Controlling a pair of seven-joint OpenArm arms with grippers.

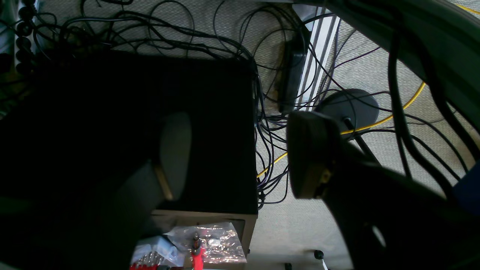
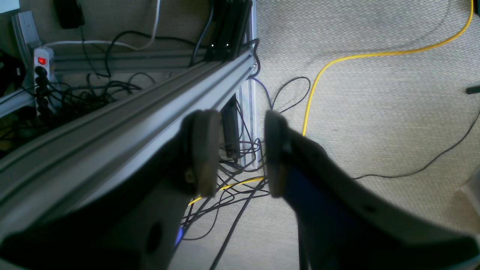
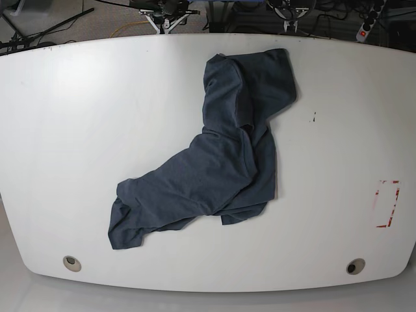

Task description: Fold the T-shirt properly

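T-shirt: crumpled slate-blue cotton T-shirt (image 3: 218, 159) on white table (image 3: 78, 130), away from both grippers.
Left gripper (image 1: 240, 157): released, empty.
Right gripper (image 2: 240, 153): parted, empty.

T-shirt (image 3: 218, 166): I read soft, matt, heathered slate-blue cloth, creased. Table (image 3: 78, 130): smooth white top, faint sheen. Floor (image 2: 375, 97): rough woven beige carpet. Frame rail (image 2: 123, 120): brushed grey metal, grooved. Yellow cable (image 2: 337, 60): glossy plastic sheath. Right gripper (image 2: 240, 153): I see 2 dull, matt pads.
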